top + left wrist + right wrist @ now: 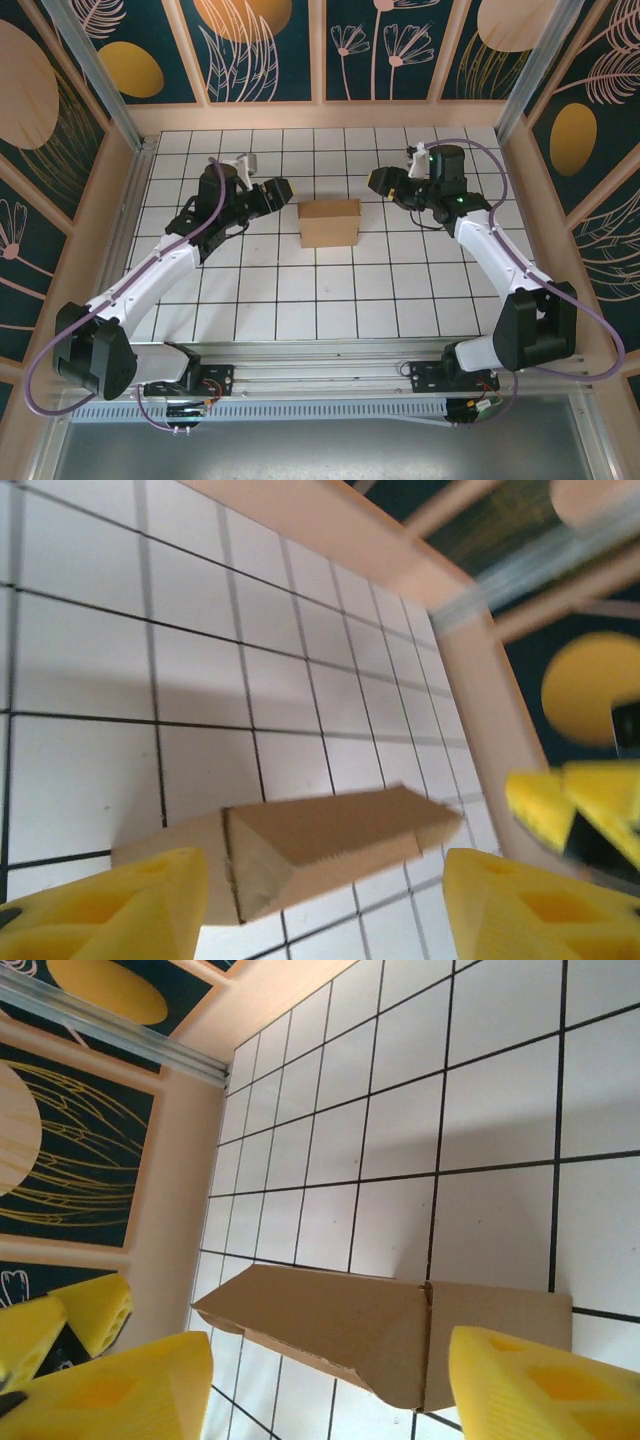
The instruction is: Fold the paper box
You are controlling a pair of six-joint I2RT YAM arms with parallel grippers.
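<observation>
Top external view: the paper box (330,222), plain brown cardboard folded into a box shape but still open, sits on the white tiled surface (400,300). It lies about midway between the left and right edges and somewhat nearer the far edge than the near one. The left tool (272,192) hangs just off the box's left side and the right tool (388,183) just off its right side. A gap of bare tile shows between each and the cardboard. Left wrist view: the left tool's yellow fingers (120,905) stand wide apart and hold nothing, with the box lying on the tiles beyond them. Right wrist view: the right tool's fingers (540,1380) are likewise spread wide and grip nothing. The box rests past them, a seam (428,1345) crossing its cardboard.
</observation>
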